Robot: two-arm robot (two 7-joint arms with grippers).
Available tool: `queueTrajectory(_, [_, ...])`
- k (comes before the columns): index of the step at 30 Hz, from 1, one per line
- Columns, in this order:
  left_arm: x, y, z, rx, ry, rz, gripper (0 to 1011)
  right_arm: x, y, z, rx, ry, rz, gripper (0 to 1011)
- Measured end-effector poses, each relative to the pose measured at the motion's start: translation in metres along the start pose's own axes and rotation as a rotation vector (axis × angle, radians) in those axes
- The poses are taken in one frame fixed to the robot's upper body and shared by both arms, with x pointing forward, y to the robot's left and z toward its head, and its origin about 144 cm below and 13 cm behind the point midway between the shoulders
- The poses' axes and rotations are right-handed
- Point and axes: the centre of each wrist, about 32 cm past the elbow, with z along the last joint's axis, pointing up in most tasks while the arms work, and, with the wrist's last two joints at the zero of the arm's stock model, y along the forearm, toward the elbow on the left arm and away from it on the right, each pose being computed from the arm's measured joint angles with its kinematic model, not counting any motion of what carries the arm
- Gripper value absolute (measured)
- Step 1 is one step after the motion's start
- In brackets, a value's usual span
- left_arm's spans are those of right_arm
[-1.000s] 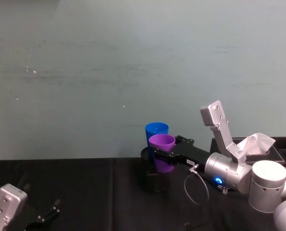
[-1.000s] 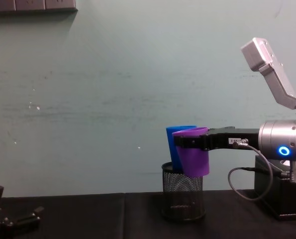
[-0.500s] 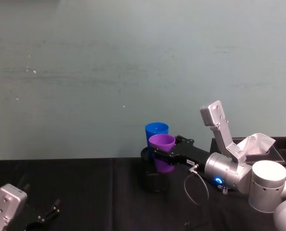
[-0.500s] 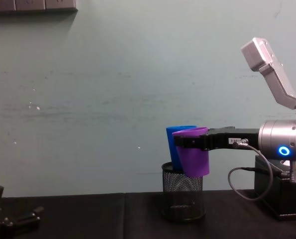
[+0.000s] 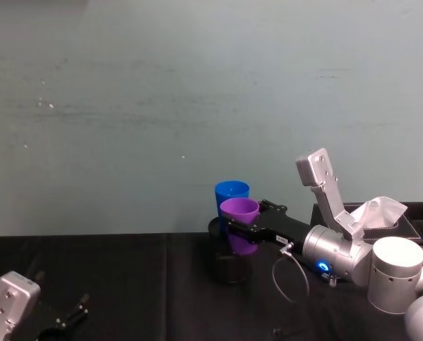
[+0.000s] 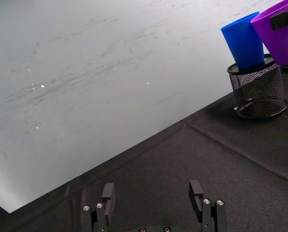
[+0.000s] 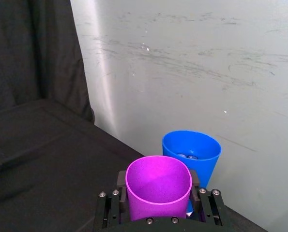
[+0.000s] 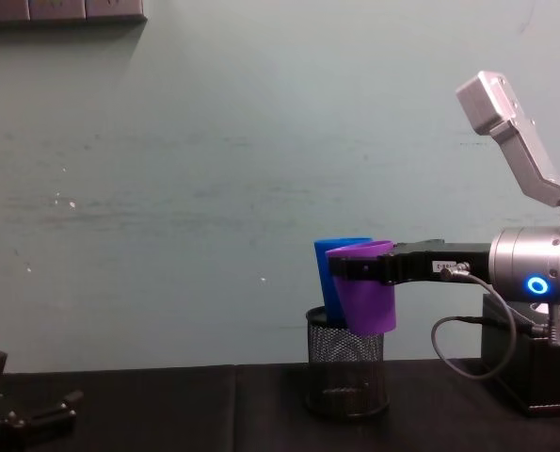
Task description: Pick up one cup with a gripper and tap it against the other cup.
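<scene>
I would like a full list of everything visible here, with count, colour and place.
table: one, black cloth, along the pale wall
pen holder: one, black wire mesh, mid-table
blue cup: one, bright blue, standing in the pen holder
purple cup: one, purple, held in the air beside the blue cup
tissue box: one, black with white tissue, far right on the table
cable: one, grey, looping above the table at the right
right end effector: one, black, shut on the purple cup
left end effector: one, black, open, low at the left
</scene>
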Motion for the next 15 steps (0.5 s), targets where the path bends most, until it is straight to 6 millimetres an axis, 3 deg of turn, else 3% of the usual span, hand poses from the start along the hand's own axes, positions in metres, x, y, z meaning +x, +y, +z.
queueTrajectory(15, [0.0000,0.0000,0.0000,0.000,0.000,0.000,1000,-0.0003,-0.0019,-0.0034,0.005,-0.005,0.022,729])
